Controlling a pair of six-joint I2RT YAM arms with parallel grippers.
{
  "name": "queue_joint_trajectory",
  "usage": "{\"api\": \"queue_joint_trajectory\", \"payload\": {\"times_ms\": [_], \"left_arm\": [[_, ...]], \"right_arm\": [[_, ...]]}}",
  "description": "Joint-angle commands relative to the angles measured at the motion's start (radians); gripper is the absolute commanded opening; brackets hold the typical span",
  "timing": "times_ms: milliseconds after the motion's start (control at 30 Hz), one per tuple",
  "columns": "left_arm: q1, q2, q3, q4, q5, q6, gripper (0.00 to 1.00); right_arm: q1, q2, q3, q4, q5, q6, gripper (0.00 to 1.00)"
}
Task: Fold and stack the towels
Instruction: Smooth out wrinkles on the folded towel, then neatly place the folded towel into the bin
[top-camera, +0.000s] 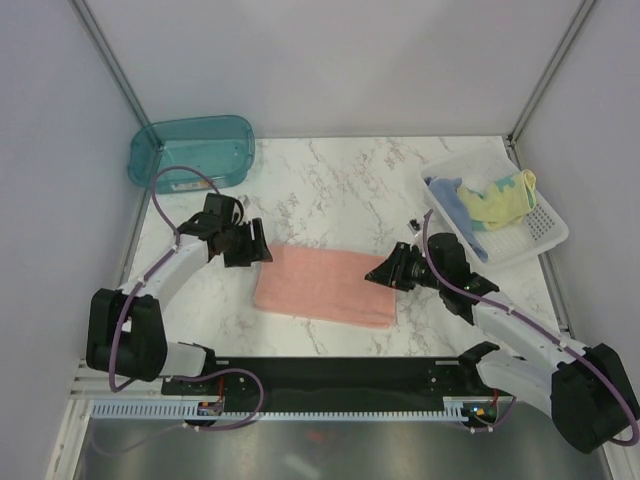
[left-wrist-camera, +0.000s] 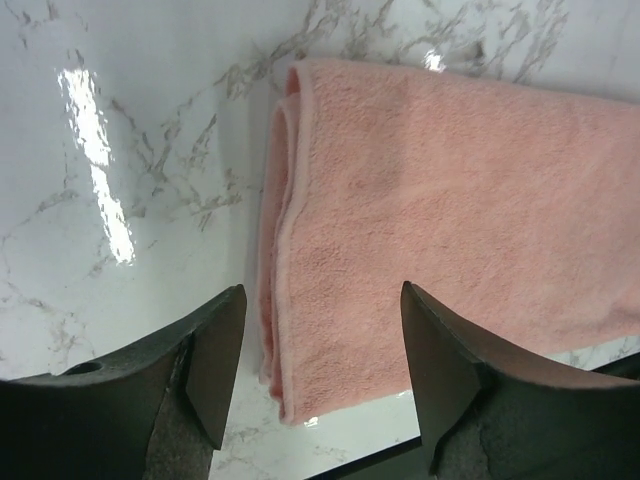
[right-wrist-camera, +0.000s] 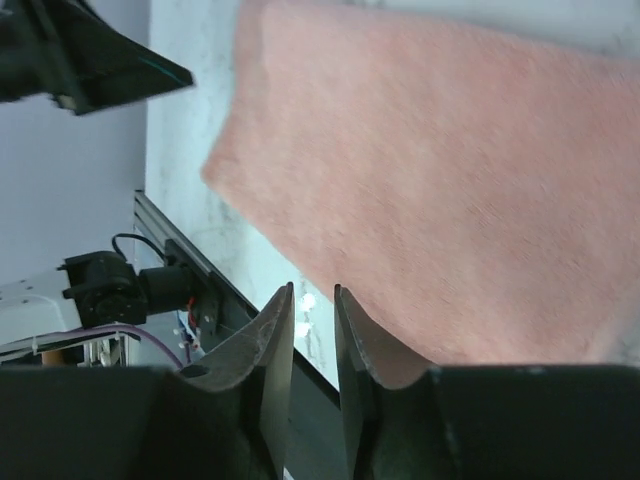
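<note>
**Item 1, salmon-pink towel** (top-camera: 325, 285): folded in a flat oblong, desk centre. The layered edge at its 9 o'clock end sits slightly uneven in the left wrist view.

**Item 2, pale yellow towel** (top-camera: 500, 200) and **light blue towel** (top-camera: 460, 208): bunched together, unfolded, in the white basket (top-camera: 548, 235) at 2 o'clock.

**Item 3, left pincer** (top-camera: 248, 245) (left-wrist-camera: 322, 288): jaws wide apart, holding nothing, above the pink towel's 9 o'clock end.

**Item 4, right pincer** (top-camera: 380, 272) (right-wrist-camera: 313, 290): jaws a narrow slit apart, nothing between them, at the towel's 3 o'clock end.

**Hazards (judged):**
- Either pincer could snag a loose layer while lifting away and undo the fold.
- The tangled pair may come out together, or the light basket may be dragged along.
</note>
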Motion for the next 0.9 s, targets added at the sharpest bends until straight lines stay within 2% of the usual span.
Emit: {"api": "queue_joint_trajectory", "payload": {"times_ms": [0, 167, 267, 467, 500, 567, 867], "left_arm": [[0.022, 0.048, -0.039, -0.036, 0.103, 0.104, 0.71], [0.025, 0.135, -0.039, -0.021, 0.172, 0.138, 0.72], [0.026, 0.166, -0.04, -0.012, 0.155, 0.125, 0.74], [0.023, 0.235, -0.05, -0.004, 0.203, 0.118, 0.69], [0.023, 0.231, -0.051, -0.002, 0.2, 0.115, 0.69], [0.023, 0.232, -0.054, 0.004, 0.181, 0.113, 0.68], [0.019, 0.269, -0.039, 0.024, 0.18, 0.115, 0.57]], "right_arm": [[0.005, -0.035, 0.1, -0.092, -0.026, -0.059, 0.33], [0.003, -0.046, 0.229, -0.157, -0.033, -0.115, 0.43], [0.005, -0.047, 0.267, -0.166, -0.033, -0.126, 0.52], [0.003, -0.072, 0.289, -0.174, -0.029, -0.128, 0.77], [0.002, -0.073, 0.292, -0.188, -0.02, -0.132, 0.86], [-0.002, -0.081, 0.298, -0.196, -0.015, -0.137, 0.98], [-0.003, -0.09, 0.31, -0.2, -0.01, -0.131, 0.98]]}}
